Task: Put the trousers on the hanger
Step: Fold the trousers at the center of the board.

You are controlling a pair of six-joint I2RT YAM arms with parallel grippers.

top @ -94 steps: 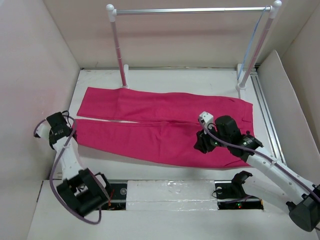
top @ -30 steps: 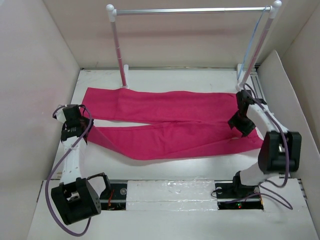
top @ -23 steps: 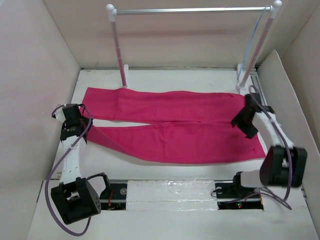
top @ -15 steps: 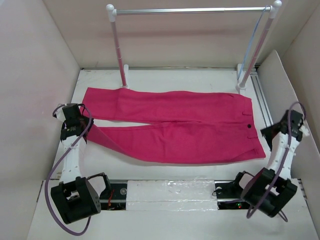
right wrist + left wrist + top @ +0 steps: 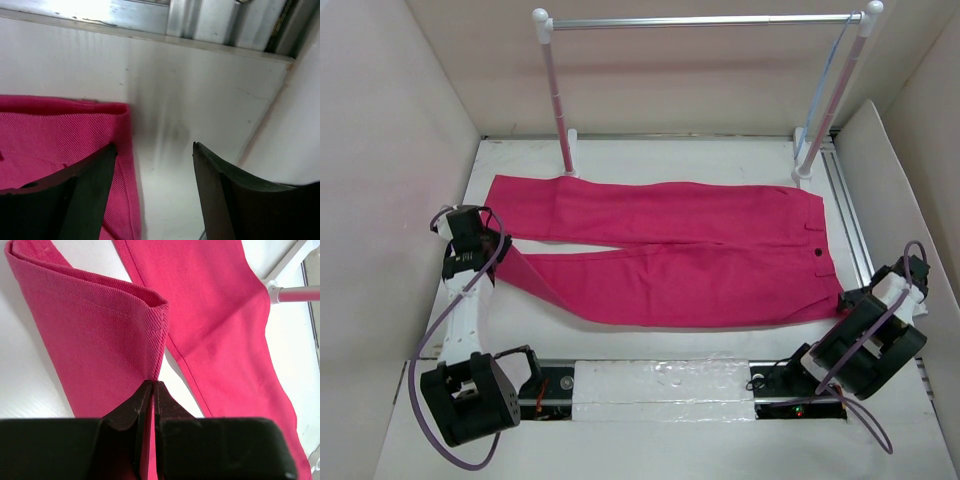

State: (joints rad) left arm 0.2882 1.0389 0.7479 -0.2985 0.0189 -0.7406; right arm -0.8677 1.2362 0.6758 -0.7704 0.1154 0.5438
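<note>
The magenta trousers lie flat across the table, waist at the right, legs pointing left. My left gripper is shut on the hem of the near leg and holds it lifted and folded over; in the left wrist view the cloth is pinched between the closed jaws. My right gripper is open and empty just off the waist's near right corner; the right wrist view shows that corner beside its left finger. The thin pale blue hanger hangs by the rack's right post.
A rack with white posts and a silver rail stands at the back, its left foot beside the far leg. White walls close in the table on the left, back and right. A metal track runs along the right side.
My right arm has drawn back from the waistband to the near right corner, open. My left gripper keeps hold of the leg hem and has moved a short way.
</note>
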